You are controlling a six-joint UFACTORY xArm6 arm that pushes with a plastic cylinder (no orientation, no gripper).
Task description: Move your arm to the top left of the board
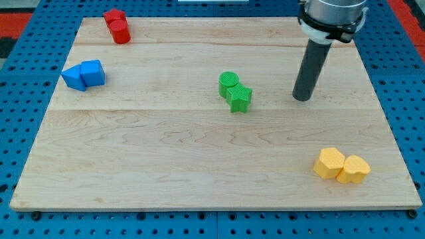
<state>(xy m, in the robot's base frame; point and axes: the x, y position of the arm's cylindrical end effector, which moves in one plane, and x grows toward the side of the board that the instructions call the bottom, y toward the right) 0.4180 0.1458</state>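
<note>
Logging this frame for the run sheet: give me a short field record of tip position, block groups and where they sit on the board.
tip: my tip at the view's upper right, touching no block
nearest blocks: green cylinder and green star, touching, to the tip's left
red blocks: top left corner
blue blocks: left edge
yellow blocks: bottom right
surface: wooden board
task status: tip not yet at top left

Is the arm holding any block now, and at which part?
Nothing is held. My tip rests on bare board, apart from the green blocks to its left.
</note>
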